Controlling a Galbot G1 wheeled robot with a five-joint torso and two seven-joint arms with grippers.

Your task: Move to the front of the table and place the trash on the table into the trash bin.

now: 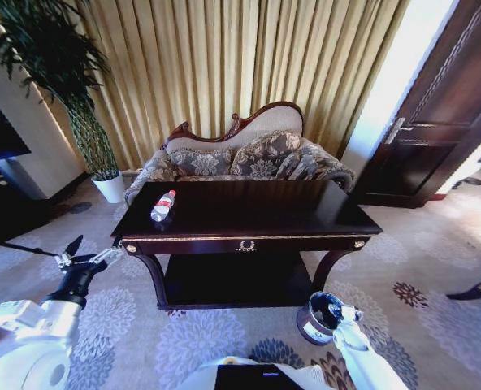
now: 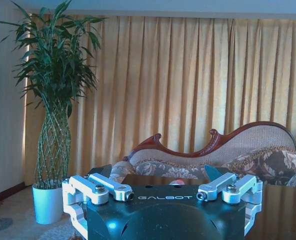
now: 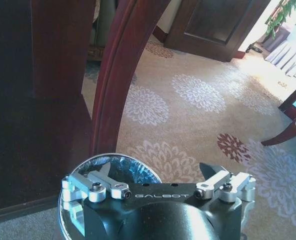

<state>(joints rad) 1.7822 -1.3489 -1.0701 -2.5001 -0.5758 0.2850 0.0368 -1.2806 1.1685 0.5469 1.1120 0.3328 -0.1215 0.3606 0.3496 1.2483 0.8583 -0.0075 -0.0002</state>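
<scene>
The robot faces the table (image 1: 249, 219), dark and glossy with gold trim along its front edge, and the bottle (image 1: 162, 205) with its red cap and red-white label lies on its side near the left end of the top. From the head camera the left gripper (image 1: 71, 250) hangs out past the table's left corner, above tabletop height, fingers spread wide and holding nothing. Its wrist camera looks level across the tabletop: the open gripper (image 2: 158, 172) frames a sliver of red toward the table's far edge, with the carved sofa (image 2: 228, 155), gold curtains (image 2: 188, 85) and potted plant (image 2: 55, 100) behind. Down on the right, the trash bin (image 1: 320, 317) stands on the flowered carpet by the table's front right leg. The right gripper (image 3: 158, 170) hovers just over the bin's shiny rim (image 3: 113, 160), fingers parted wide, empty, with the curved table leg (image 3: 115, 85) rising close in front.
</scene>
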